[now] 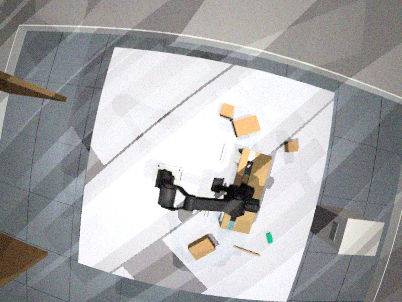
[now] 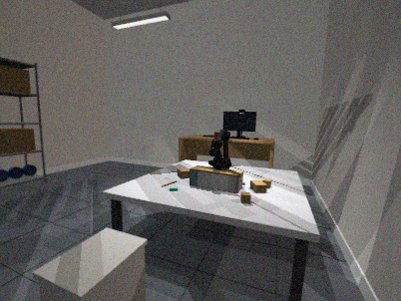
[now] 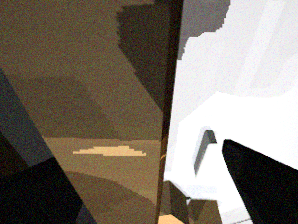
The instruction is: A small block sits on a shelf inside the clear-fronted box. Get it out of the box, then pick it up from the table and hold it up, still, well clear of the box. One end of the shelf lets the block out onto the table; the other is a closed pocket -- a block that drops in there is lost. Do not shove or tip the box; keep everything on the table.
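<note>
so the arm is reaching out from its base across the white worktop [image 1: 130,220] and the pincer [image 1: 246,199] hangs right over the long tan box [image 1: 260,167], toward the end nearer the green thing [image 1: 269,238]. the box's long axis runs diagonally in the top view, from that near end up toward the two loose cardboard cubes [image 1: 246,125], and the wrist sits across it rather than along it.

the block itself i honestly can't pick out for sure. there's a small teal patch [image 1: 230,225] at the near end of the box in the top view that might be it or might be part of the box, too small to call. the wrist view just shows the brown lid of the box filling the left side with its edge running top to bottom, worktop on the right, no block visible.

pincer is spread wide with nothing in it. one dark finger [image 3: 265,185] sits over the worktop side of the box edge, the other [image 3: 30,195] over the lid, so it straddles the long edge. can't tell if a finger touches the box.

my guess is the next move depends on which end is the exit, and i can't tell that from here.
</note>
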Controlling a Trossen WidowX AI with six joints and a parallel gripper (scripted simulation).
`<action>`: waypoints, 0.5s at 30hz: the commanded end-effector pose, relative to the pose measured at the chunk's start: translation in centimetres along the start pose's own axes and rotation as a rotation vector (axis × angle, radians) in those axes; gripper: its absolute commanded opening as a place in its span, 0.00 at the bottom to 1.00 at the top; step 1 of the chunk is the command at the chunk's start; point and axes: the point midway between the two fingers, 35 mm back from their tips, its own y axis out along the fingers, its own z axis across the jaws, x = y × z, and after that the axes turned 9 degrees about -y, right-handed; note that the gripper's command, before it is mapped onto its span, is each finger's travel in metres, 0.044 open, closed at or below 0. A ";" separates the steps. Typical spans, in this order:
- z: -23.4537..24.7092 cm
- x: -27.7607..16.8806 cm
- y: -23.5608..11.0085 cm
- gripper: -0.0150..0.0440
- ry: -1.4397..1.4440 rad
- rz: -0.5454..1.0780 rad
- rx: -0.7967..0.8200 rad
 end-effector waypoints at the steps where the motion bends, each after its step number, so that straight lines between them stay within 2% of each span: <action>1: 0.0 -0.3 0.1 0.93 0.002 -0.002 -0.001; 15: 0.2 -1.6 0.6 0.93 0.002 -0.001 -0.001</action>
